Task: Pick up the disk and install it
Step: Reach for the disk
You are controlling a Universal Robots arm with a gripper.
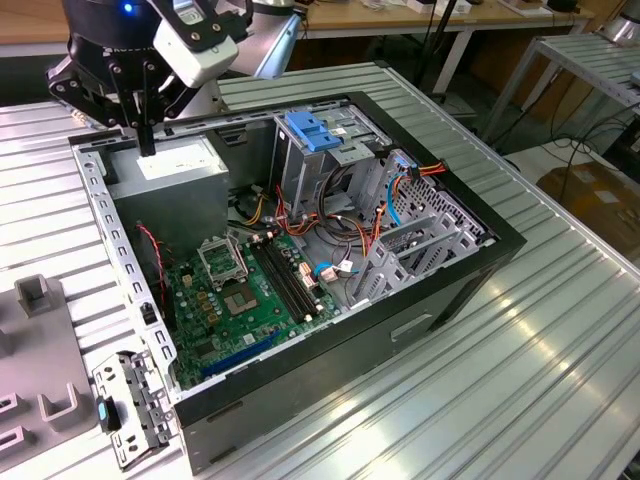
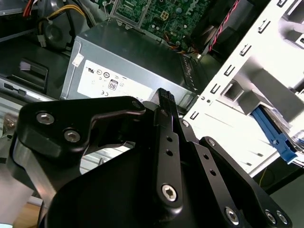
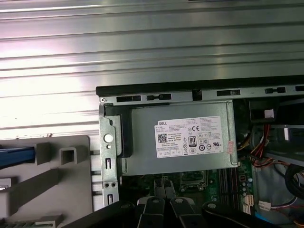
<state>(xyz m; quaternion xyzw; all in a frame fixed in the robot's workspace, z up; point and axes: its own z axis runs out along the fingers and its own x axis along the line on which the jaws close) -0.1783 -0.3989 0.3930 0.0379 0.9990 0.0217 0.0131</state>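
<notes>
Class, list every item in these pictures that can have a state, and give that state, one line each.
Computer case: open, side cover off, lying flat.
Power supply: seated in the case, sticker facing up.
Gripper: shut, empty, above the power supply.
Processor socket: bare, no cooler fitted.
Memory slots: empty.

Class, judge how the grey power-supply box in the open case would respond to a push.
Probably rigid: the power-supply box looks sheet-metal. Likely won't slide, being seated in the case corner. Its flat top seems slippery.
</notes>
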